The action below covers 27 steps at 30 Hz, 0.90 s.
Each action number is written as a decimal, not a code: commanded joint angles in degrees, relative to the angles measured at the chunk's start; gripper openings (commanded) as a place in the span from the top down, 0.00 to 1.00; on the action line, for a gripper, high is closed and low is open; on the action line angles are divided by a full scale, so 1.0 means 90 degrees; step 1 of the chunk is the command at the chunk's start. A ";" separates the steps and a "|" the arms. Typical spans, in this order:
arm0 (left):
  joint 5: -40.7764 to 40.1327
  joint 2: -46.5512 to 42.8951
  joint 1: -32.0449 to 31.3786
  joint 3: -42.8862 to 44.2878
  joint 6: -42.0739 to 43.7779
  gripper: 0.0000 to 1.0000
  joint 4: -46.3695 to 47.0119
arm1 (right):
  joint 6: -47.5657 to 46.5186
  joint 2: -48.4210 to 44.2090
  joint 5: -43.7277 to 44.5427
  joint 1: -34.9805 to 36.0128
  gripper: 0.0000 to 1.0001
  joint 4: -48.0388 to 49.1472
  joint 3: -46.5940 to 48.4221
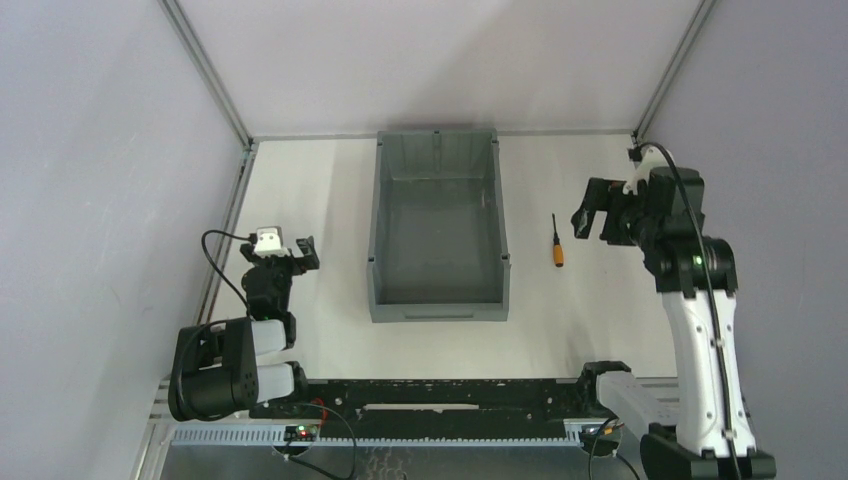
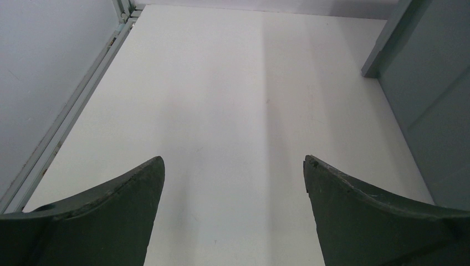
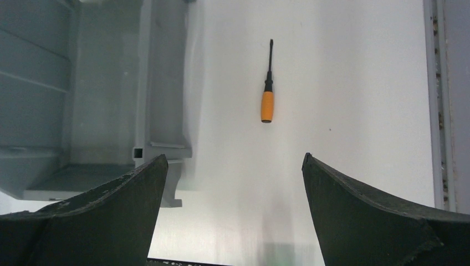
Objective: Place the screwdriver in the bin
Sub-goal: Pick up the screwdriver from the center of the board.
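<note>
The screwdriver (image 1: 558, 243), orange handle and thin black shaft, lies flat on the white table just right of the bin, tip pointing away from the arms. It also shows in the right wrist view (image 3: 267, 100). The grey bin (image 1: 500, 220) stands in the middle of the table with nothing visible inside; its wall shows in the right wrist view (image 3: 161, 83) and the left wrist view (image 2: 438, 111). My right gripper (image 1: 597, 218) (image 3: 233, 158) is open and empty, raised above the table right of the screwdriver. My left gripper (image 1: 303, 253) (image 2: 234, 160) is open and empty, low and left of the bin.
Grey enclosure walls and metal frame rails (image 1: 232, 200) border the table on the left, right and back. A black rail (image 1: 430, 395) runs along the near edge between the arm bases.
</note>
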 commanded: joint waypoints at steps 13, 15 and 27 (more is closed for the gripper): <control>-0.0022 -0.0093 -0.0031 0.0263 -0.0044 0.00 0.0132 | -0.0126 0.2860 0.0158 -0.0376 0.06 0.0038 0.0479; -0.0025 -0.0090 -0.0028 0.0268 -0.0042 0.00 0.0132 | -0.0085 0.3161 0.0192 -0.0379 0.08 0.0100 0.0479; -0.0026 -0.0089 -0.0032 0.0268 -0.0038 0.00 0.0132 | 0.0059 0.4659 0.0489 -0.0189 0.17 0.0524 0.0532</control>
